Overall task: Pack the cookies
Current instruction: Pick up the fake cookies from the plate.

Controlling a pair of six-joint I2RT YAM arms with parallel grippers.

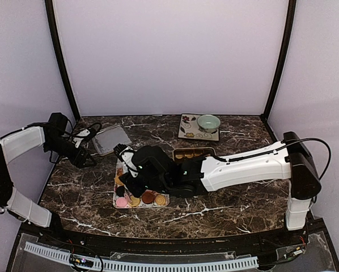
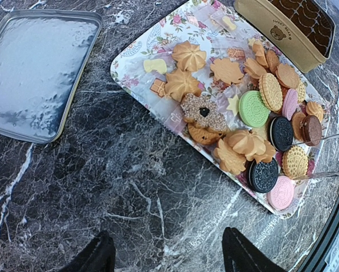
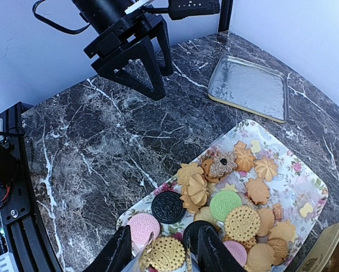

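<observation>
The cookies (image 2: 254, 107) lie heaped on a flowery tray (image 2: 130, 56): tan shaped ones plus green, pink and dark discs; they also show in the right wrist view (image 3: 243, 192). My right gripper (image 3: 166, 255) is well above the tray's near end. Its clear tips are apart above a round tan cookie (image 3: 168, 258), and it is empty. My left gripper (image 2: 166, 258) is open and empty above bare marble, left of the tray. It also shows in the right wrist view (image 3: 162, 84). In the top view the right arm covers most of the tray (image 1: 119, 170).
A gold tin (image 2: 260, 22) with brown cups inside stands to the right of the tray (image 1: 212, 150). Its silver lid (image 2: 39, 73) lies flat at the back left (image 1: 111, 139). A placemat with a green bowl (image 1: 208, 122) sits at the back.
</observation>
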